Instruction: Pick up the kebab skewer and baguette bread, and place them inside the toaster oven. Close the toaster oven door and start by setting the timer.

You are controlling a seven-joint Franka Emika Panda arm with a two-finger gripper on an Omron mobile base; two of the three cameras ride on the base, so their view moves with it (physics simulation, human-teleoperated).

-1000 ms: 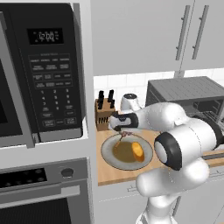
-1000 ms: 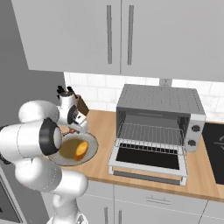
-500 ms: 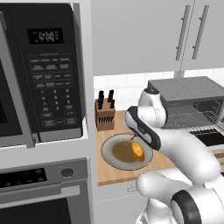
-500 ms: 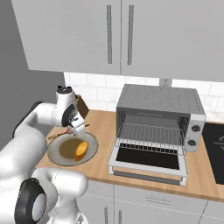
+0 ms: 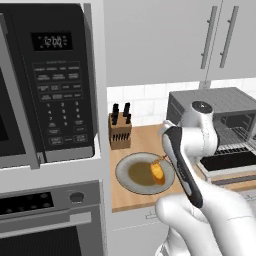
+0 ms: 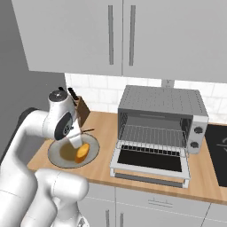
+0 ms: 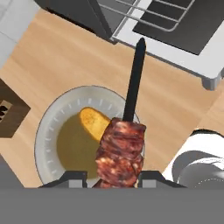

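The tool (image 7: 111, 177) is clamped on the kebab skewer (image 7: 124, 142) (meat end between the fingers), held above the plate (image 7: 48, 131). The baguette bread (image 7: 94, 122) lies on that plate on the tabletop (image 6: 106, 131). The toaster oven (image 6: 162, 117) stands nearby, its door (image 6: 150, 162) lowered.
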